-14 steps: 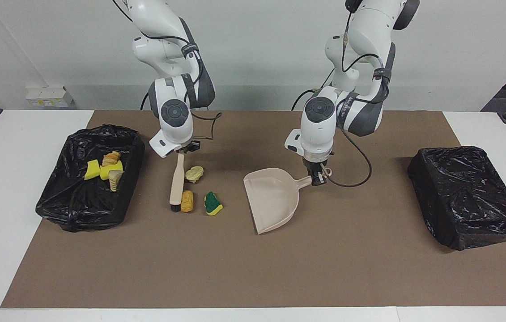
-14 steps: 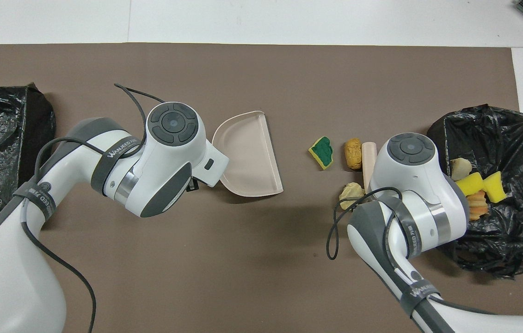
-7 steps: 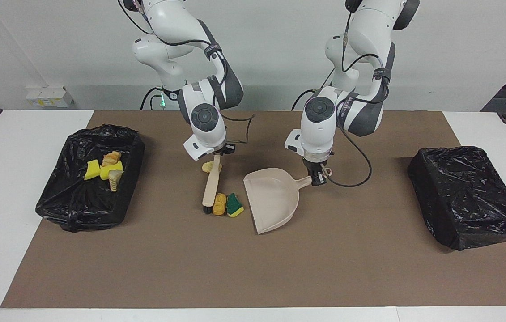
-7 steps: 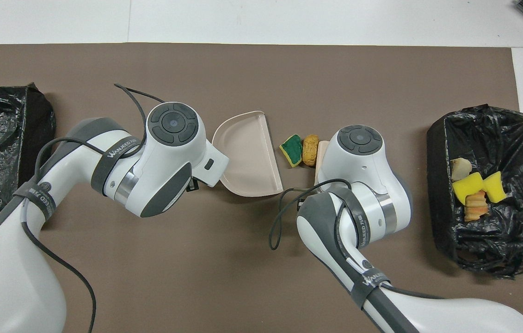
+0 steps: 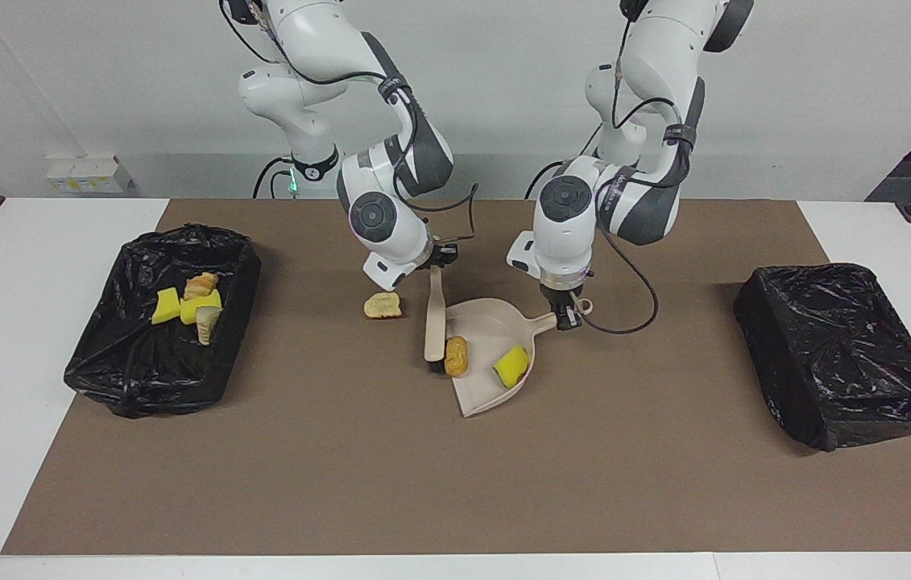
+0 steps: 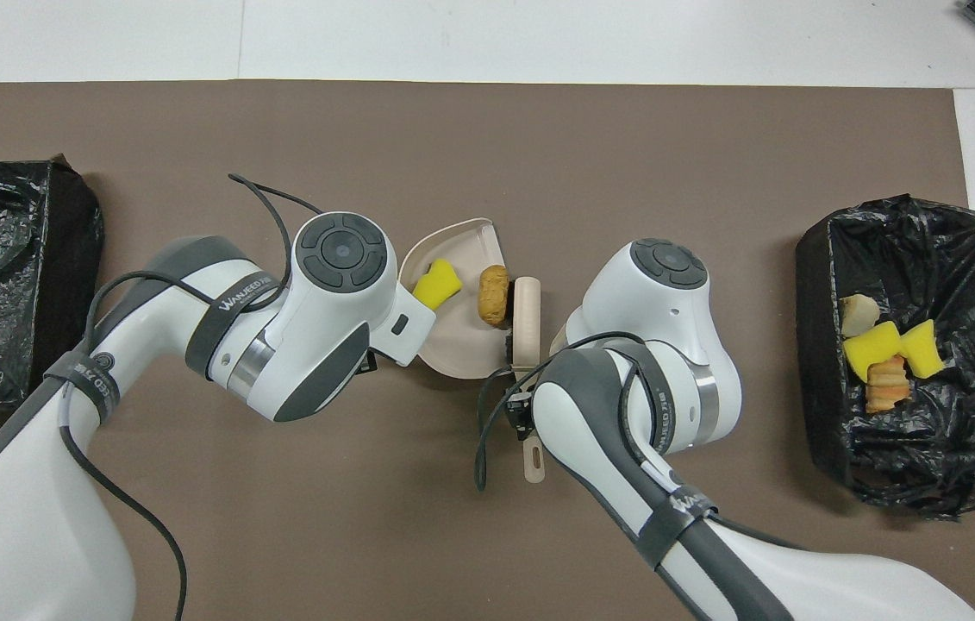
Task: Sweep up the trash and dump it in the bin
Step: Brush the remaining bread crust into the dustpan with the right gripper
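My right gripper (image 5: 437, 267) is shut on the beige handle of the brush (image 5: 433, 322), whose black bristles rest at the mouth of the beige dustpan (image 5: 489, 321). My left gripper (image 5: 569, 320) is shut on the dustpan's handle. Of the trash, the orange-brown lump (image 5: 456, 356) sits at the pan's mouth against the brush, and the green-and-yellow sponge (image 5: 511, 365) lies inside the pan. A pale tan lump (image 5: 383, 305) lies on the mat beside the brush, toward the right arm's end. In the overhead view the left arm hides most of its gripper; the right gripper's fingers, brush (image 6: 526, 315), lump (image 6: 494, 295) and sponge (image 6: 437, 285) show.
A black-bagged bin (image 5: 141, 379) at the right arm's end of the table holds yellow sponge chunks (image 5: 167, 306) and other pieces. A second black-bagged bin (image 5: 842, 354) stands at the left arm's end. A brown mat (image 5: 423, 483) covers the table.
The right arm swept the brush toward the dustpan, pushing the orange-brown lump and the sponge into it. The pale tan lump was left on the mat. The left arm shifted only slightly.
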